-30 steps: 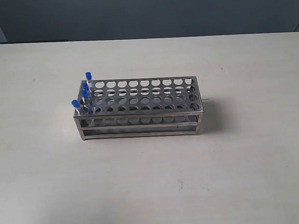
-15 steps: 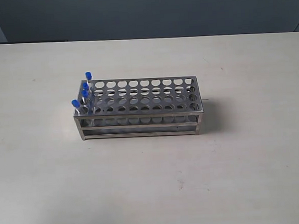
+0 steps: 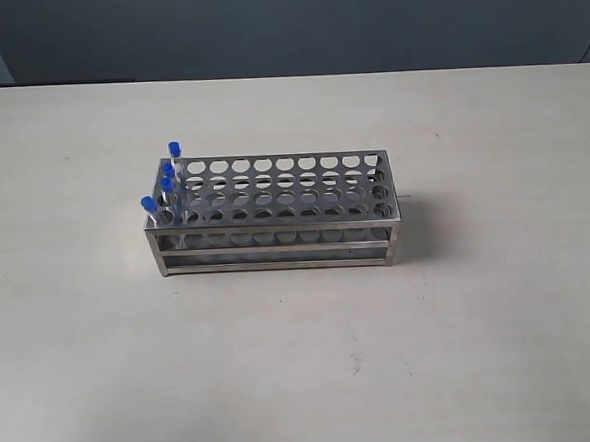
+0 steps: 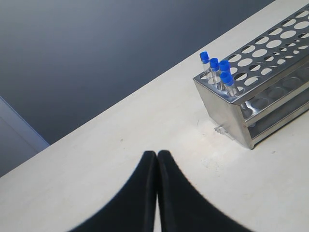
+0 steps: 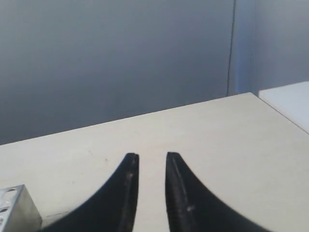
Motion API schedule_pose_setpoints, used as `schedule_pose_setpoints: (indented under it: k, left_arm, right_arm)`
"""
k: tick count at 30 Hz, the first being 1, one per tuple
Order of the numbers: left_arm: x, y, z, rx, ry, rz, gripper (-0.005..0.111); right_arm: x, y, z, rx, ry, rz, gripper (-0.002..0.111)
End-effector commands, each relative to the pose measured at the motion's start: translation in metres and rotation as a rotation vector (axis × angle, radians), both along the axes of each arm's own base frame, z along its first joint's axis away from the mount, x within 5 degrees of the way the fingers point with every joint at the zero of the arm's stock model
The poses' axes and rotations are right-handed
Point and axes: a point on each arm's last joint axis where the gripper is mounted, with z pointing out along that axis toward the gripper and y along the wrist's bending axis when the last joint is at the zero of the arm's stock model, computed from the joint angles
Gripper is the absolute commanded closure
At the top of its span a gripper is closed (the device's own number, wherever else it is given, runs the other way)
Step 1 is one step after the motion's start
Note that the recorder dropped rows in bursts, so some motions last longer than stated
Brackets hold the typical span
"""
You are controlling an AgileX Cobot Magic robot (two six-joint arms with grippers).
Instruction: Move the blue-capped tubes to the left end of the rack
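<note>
four blue-capped tubes [image 3: 168, 179] stand upright in the holes at the left end of the rack [image 3: 276, 230], one in each row. over the last second nothing about them has shifted: caps, rack and tabletop [image 3: 284, 362] look just as they did before. every other hole, along to the right end, looks empty. no arm shows in the exterior view. the left pincer [image 4: 157, 155] hangs over the tabletop, well apart from the rack's tube end, its fingers pressed together on nothing. the right pincer [image 5: 152, 159] has only one corner of the rack in its view, and its fingers are parted by a narrow gap and grip nothing. judging by this stillness, the task looks complete, with both arms held clear.
</note>
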Motion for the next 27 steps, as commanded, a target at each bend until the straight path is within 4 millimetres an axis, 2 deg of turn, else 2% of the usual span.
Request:
schedule_pose_setpoints:
  k: [1, 4, 7, 27]
  left_arm:
    - [0.0, -0.001, 0.002, -0.022, -0.001, -0.007, 0.106]
    - [0.0, -0.001, 0.002, -0.022, -0.001, -0.007, 0.106]
    - [0.0, -0.001, 0.002, -0.022, -0.001, -0.007, 0.106]
    - [0.0, -0.001, 0.002, -0.022, -0.001, -0.007, 0.106]
  right_arm:
    - [-0.013, -0.002, -0.032, -0.016, -0.057, -0.042, 0.088]
    - [-0.015, -0.002, -0.051, -0.007, -0.048, -0.041, 0.088]
    - [-0.015, -0.002, -0.055, 0.011, -0.016, -0.037, 0.088]
    - [-0.015, -0.001, -0.056, 0.011, -0.011, -0.037, 0.088]
